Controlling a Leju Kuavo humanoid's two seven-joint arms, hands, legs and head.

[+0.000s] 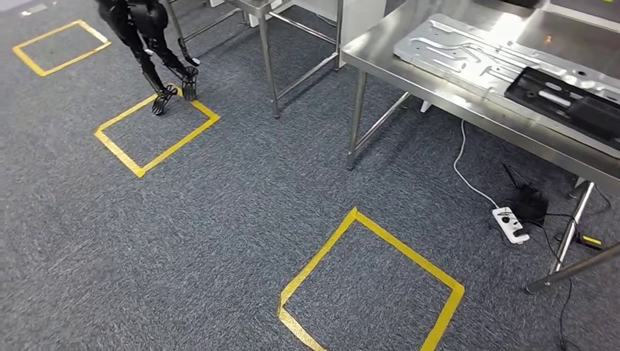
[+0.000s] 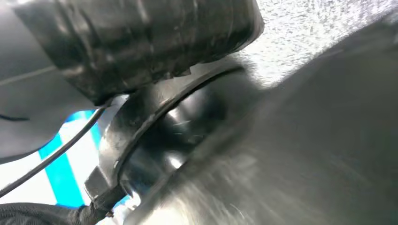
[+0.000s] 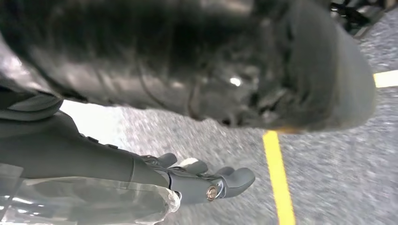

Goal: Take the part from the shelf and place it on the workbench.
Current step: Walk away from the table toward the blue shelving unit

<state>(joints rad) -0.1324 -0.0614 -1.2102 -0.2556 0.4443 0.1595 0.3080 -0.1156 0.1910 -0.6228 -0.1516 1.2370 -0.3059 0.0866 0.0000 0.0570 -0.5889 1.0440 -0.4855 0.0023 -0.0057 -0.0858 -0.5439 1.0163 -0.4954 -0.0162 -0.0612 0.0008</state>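
Right hand: while it hangs over the carpet (image 1: 219,219), the right hand (image 3: 206,180) is empty, fingers loosely apart.
Left hand: state cannot be told.
Workbench: the steel workbench (image 1: 380,55), far right, carries a metal plate (image 1: 468,55).

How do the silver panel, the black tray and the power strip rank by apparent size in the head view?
1. Silver panel, largest.
2. Black tray, cut off by the picture's edge, so unsure.
3. Power strip, smallest, and it lies farther from the camera.
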